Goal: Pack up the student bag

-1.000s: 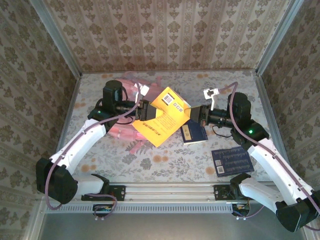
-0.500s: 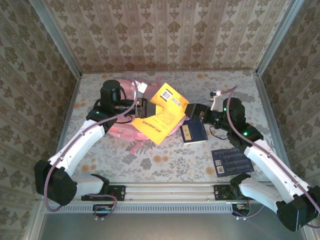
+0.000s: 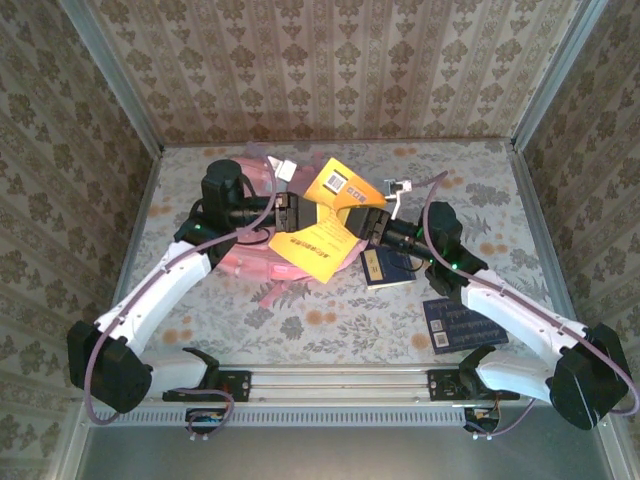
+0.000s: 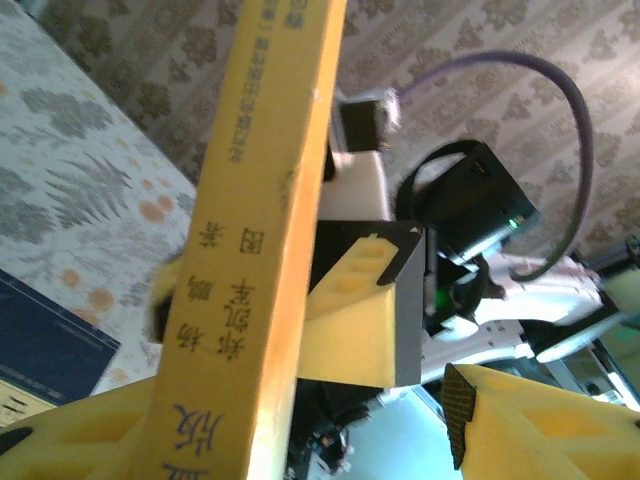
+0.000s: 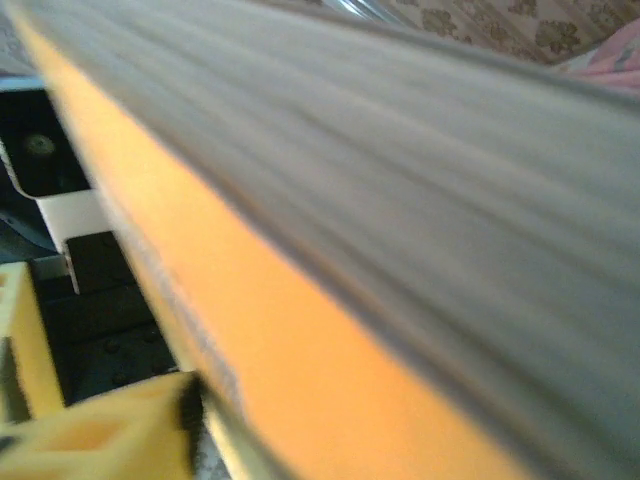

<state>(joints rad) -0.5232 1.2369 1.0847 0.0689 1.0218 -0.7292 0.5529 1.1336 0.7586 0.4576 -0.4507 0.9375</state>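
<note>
Pink cloth peeks out on the left side of the table (image 3: 330, 335). That is the student bag (image 3: 248, 263), and most of it is hidden under the left arm and a book. I cannot see its opening. Just right of the bag, the left gripper (image 3: 291, 216) is at the left edge of the yellow book (image 3: 322, 240), which tilts up off the table over the bag. From the left wrist, the book stands on edge between the two yellow fingers. It leans on one finger (image 4: 80, 440), and there is a gap to the other finger (image 4: 540, 430), so I cannot tell if this claw is squeezing it. At the book's right edge is the right gripper (image 3: 368, 222). Its wrist view is a close blur of yellow cover and grey pages, so I cannot tell if it is gripping or loose. Farther right, a blue book (image 3: 388, 268) lies flat, and a dark book (image 3: 462, 322) lies near the right arm. The job now looks like getting the yellow book into the bag with both claws. To do it well, one claw should hold tight before the other lets go. The book should go in slowly, thin edge first, aimed at the bag's mouth, without pushing the soft bag away.
</note>
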